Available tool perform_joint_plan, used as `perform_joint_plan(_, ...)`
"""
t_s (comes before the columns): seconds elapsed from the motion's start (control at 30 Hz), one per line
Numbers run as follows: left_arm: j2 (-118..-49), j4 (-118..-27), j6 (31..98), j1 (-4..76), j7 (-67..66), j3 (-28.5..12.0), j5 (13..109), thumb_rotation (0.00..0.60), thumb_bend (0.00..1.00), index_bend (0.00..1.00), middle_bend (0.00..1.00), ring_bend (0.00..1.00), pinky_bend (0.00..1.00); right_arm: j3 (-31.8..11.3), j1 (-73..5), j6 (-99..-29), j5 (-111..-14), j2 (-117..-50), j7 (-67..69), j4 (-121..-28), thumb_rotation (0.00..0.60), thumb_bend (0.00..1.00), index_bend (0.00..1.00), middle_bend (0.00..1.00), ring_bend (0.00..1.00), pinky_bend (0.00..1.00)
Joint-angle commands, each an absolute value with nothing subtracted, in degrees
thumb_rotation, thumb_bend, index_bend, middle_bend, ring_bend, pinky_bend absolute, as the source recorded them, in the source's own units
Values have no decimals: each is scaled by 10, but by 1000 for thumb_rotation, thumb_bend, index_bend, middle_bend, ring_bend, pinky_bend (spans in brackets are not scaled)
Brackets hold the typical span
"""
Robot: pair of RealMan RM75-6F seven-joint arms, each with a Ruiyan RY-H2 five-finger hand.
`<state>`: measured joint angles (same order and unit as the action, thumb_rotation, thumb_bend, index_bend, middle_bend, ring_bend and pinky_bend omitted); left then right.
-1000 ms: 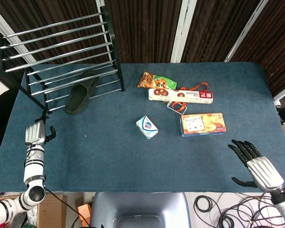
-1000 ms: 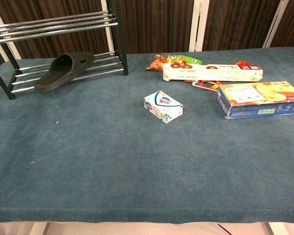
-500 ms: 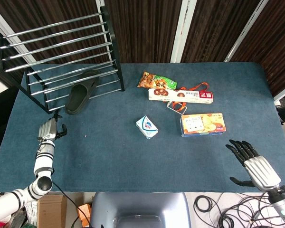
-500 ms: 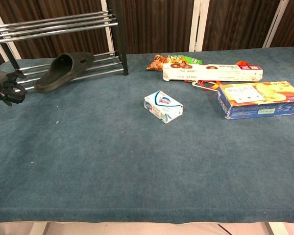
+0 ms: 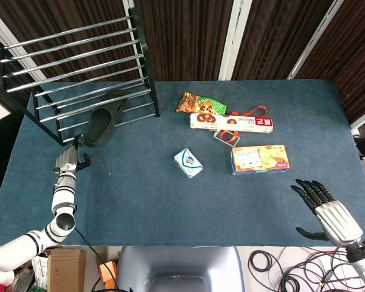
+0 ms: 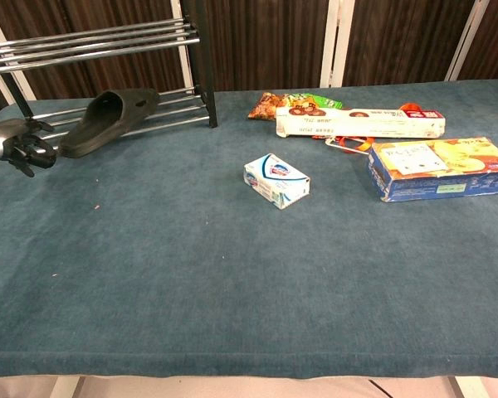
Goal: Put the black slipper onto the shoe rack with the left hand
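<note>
The black slipper (image 5: pixel 103 125) lies tilted, its far end on the lowest rails of the shoe rack (image 5: pixel 143 61) and its near end down on the blue table. In the chest view the slipper (image 6: pixel 108 120) leans on those rails below the rack's top bars (image 6: pixel 91 46). My left hand (image 5: pixel 70 161) hovers just left of and nearer than the slipper's near end, fingers apart and holding nothing; in the chest view the left hand (image 6: pixel 21 145) is a short gap from the slipper. My right hand (image 5: pixel 325 210) stays at the table's near right corner, fingers spread and empty.
A small blue-and-white box (image 5: pixel 188 162) sits mid-table. Further right are a snack bag (image 5: pixel 198 103), a long cookie box (image 5: pixel 232 121) and a blue-and-orange box (image 5: pixel 260 159). The rack's black post stands right of the slipper.
My left hand has moved away from the table's near left edge, forward and rightward, and is now close to the slipper's near end. The right hand has hardly shifted. The slipper has not moved.
</note>
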<state>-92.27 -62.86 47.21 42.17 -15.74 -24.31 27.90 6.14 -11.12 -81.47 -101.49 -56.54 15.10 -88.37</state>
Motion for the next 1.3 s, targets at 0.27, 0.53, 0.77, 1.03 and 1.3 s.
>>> perform_joint_plan(0.27,-949,-595,445,453,-147,-249,273,537,656,0,208,184,340,62,-110,-816,-1015,-566,151,-883,600,105,0,0,0,0)
perform_joint_plan(0.53,-974,-573,439,481,-142,-253,278,552,657,0,205,179,339,62,-109,-817,-1015,-564,152,-884,600,105,0,0,0,0)
perform_joint_plan(0.77,-1004,-529,427,513,-135,-265,281,564,657,0,198,174,340,62,-107,-823,-1016,-563,157,-881,600,105,0,0,0,0)
perform_joint_plan(1.03,-1028,-486,419,536,-132,-271,285,578,657,0,198,174,340,62,-106,-827,-1017,-561,162,-879,600,105,0,0,0,0)
perform_joint_plan(1.3,-1045,-444,407,549,-109,-282,302,588,656,0,197,173,340,62,-104,-830,-1017,-561,163,-878,600,105,0,0,0,0)
